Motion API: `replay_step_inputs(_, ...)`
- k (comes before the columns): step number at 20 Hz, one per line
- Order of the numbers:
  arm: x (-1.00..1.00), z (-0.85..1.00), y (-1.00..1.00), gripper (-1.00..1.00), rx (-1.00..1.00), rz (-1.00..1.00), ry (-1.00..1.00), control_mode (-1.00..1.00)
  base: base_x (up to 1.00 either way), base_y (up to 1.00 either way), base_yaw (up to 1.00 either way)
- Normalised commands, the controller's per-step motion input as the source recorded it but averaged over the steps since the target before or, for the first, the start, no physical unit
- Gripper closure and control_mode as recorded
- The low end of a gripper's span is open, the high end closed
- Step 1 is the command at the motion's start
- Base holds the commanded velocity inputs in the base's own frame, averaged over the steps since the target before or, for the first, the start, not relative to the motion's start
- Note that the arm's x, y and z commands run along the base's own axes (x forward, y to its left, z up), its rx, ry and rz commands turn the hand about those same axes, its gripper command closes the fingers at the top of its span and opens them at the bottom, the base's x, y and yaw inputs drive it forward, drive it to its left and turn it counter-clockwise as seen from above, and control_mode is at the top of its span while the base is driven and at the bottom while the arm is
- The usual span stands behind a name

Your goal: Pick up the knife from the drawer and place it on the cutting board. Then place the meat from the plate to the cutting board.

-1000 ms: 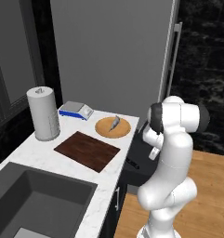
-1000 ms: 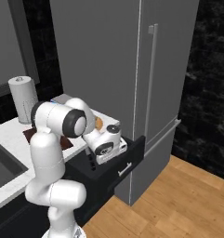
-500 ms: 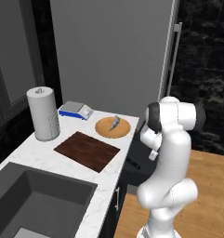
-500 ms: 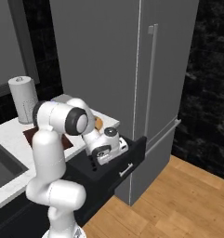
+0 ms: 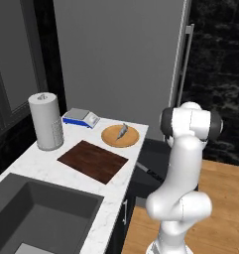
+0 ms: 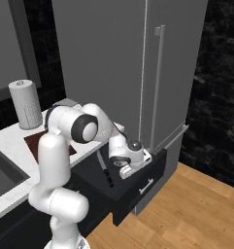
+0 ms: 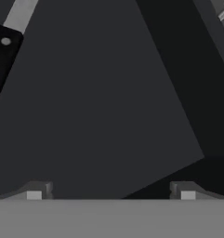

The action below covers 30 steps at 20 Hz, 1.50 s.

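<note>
The dark drawer (image 6: 143,184) stands pulled open under the counter. The knife (image 6: 105,168) lies on its floor, black handle toward the drawer front; it also shows as the knife (image 5: 148,171) and, at the upper left of the hand view, as the knife (image 7: 3,56). My gripper (image 6: 126,171) hangs over the drawer to the right of the knife, pointing down, open and empty; in the hand view the gripper (image 7: 111,191) has bare drawer floor between its tips. The dark cutting board (image 5: 92,161) lies on the counter. Behind it, the meat (image 5: 122,131) rests on the round plate (image 5: 111,141).
A paper towel roll (image 5: 46,120) and a blue-and-grey scale (image 5: 80,118) stand at the back of the white counter. A sink (image 5: 36,218) is at the near left. A tall grey fridge (image 6: 159,87) rises right behind the drawer. Wooden floor lies to the right.
My hand has sunk slightly lower over the drawer and moved outward with its front panel, the drawer now further open. The jaws have stayed open; the knife has moved outward with the drawer, but the board, plate and meat have not moved.
</note>
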Motion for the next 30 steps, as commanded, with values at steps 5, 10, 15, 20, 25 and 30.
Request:
replay_step_inputs(5,-0.31,-0.24,-0.93,-1.0,0.01,0.03,-0.03,-1.0,0.0,0.0,0.0)
replay_step_inputs(10,-0.47,-0.17,-0.81,-1.0,0.0,0.0,-0.07,-1.0,0.0,0.0,0.0)
replay_step_inputs(15,-0.41,0.14,-0.29,-1.0,0.0,0.0,-0.13,-1.0,0.0,0.0,0.0)
replay_step_inputs(20,0.0,0.72,0.1,-1.0,0.01,0.0,0.02,-1.0,0.0,0.0,0.0)
replay_step_inputs(25,0.25,0.98,0.09,-1.0,0.05,0.0,0.14,-1.0,0.0,0.0,0.0)
replay_step_inputs(30,0.24,0.83,0.06,-1.0,0.14,0.0,0.34,-1.0,0.0,0.0,0.0)
